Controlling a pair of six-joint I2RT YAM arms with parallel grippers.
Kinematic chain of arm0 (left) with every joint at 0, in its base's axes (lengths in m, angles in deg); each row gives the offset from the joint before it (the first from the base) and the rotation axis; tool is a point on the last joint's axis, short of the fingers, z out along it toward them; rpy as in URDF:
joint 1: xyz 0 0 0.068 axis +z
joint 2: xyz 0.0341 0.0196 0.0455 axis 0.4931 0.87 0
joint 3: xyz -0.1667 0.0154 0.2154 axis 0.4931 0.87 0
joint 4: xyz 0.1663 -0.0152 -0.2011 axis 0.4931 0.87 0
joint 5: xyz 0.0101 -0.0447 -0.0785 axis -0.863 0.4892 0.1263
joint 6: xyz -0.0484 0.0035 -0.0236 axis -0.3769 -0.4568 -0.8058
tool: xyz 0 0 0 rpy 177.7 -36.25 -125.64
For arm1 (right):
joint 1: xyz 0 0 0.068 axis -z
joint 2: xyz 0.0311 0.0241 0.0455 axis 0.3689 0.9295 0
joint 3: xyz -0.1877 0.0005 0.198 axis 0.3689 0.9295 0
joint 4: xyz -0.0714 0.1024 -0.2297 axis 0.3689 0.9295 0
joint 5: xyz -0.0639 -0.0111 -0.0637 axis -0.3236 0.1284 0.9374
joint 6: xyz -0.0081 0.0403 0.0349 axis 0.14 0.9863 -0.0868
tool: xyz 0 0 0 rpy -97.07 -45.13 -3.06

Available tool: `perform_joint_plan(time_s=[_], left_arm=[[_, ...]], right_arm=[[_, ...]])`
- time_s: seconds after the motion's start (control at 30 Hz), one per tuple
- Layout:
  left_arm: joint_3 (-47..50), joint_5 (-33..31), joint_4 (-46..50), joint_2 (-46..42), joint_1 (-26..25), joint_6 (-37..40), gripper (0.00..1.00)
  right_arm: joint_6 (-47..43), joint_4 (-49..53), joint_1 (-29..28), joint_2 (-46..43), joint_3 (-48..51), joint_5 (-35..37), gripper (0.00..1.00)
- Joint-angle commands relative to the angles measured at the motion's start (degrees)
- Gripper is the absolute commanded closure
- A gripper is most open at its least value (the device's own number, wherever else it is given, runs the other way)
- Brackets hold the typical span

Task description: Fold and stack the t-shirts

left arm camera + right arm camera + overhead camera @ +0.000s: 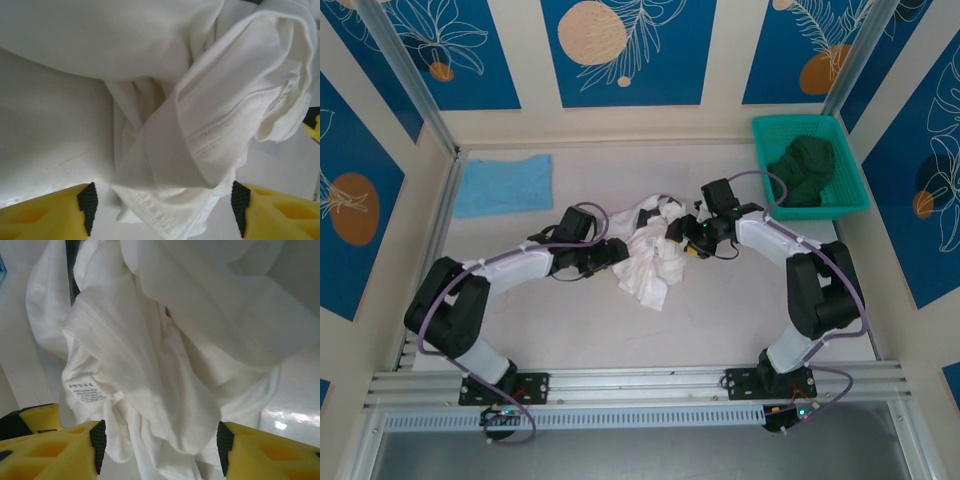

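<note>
A crumpled white t-shirt [650, 255] lies bunched in the middle of the table, with both arms reaching into it. My left gripper [618, 252] is at its left side and stands open, a hemmed fold of white cloth [165, 210] lying between the spread yellow fingers [45, 215]. My right gripper [682, 232] is at the shirt's upper right, also open, with white cloth [165, 405] and a care label [87, 390] between and ahead of its fingers [270, 455]. A light-blue t-shirt [505, 184] lies folded flat at the back left.
A teal basket [845, 205] at the back right holds a dark green garment [803, 170]. The table [720, 320] is bounded by a metal frame and walls; bare surface lies in front of the white shirt.
</note>
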Motion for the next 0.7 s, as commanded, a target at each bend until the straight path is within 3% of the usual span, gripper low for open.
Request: perform_joint_plan(time_s=[0.0,0.1,0.23,0.33,0.43,0.53,0.67], left_arm=[[-2.18,3.38,-3.57,1.70,-0.57,-0.48,0.36],[-2.75,3.08,-3.53,2.90,-0.57,0.19,0.47],[-4.24,2.16,-2.28,3.57,-0.63,2.13,0.80],[-6.42,0.00,0.40,3.28,-0.58,4.69,1.00],[-9.04,-2.16,2.66,2.52,-0.59,6.84,1.00],[-12.87,-5.52,5.01,1.50,-0.63,9.27,1.00],[-26.51,-10.32,10.74,3.26,-0.36,14.83,1.00]], right_arm=[[2.62,-2.33,-1.06,1.89,-0.86,-1.44,0.41],[2.68,-2.92,-1.57,3.38,-1.12,-1.62,0.47],[2.72,-3.15,-1.48,3.68,-1.13,0.11,0.78],[2.47,-3.85,-1.47,2.24,-0.52,1.18,0.91],[2.32,-4.16,-0.74,0.19,-0.66,1.24,0.98],[2.04,-4.00,0.22,-2.27,-2.11,2.13,1.00],[1.11,-0.03,2.59,-3.64,-10.96,2.44,1.00]])
